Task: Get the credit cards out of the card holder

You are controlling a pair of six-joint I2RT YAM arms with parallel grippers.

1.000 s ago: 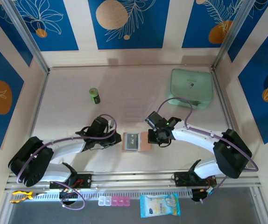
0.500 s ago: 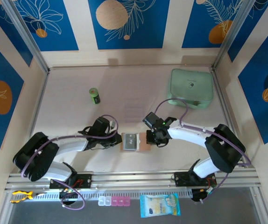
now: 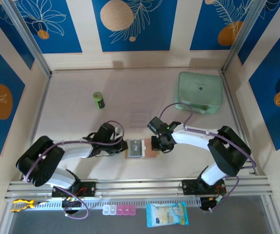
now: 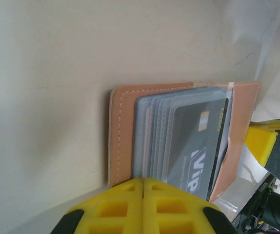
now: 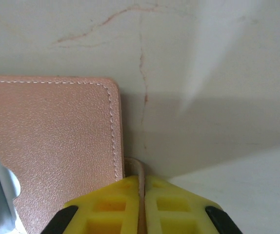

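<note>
Two arms in white shells with bulky black joints, left arm [image 3: 74,151] at seven o'clock, right arm [image 3: 194,138] at four o'clock, lilac cables looping along each, left gripper [image 4: 143,184] and right gripper [image 5: 141,181] with bright yellow ribbed fingers, black outer trim

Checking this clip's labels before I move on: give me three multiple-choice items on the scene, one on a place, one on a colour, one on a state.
1. Where on the table is the mint-green case?
A. between the two grippers
B. far right corner
C. near left corner

2. What colour is the front credit card?
A. red
B. white
C. dark

3. How is the card holder?
A. open, cards inside
B. snapped shut
C. open, empty

Key:
1. B, the top view shows it at the far right.
2. C, it is dark with pale VIP lettering.
3. A, the cover lies spread and the stacked cards show.
</note>
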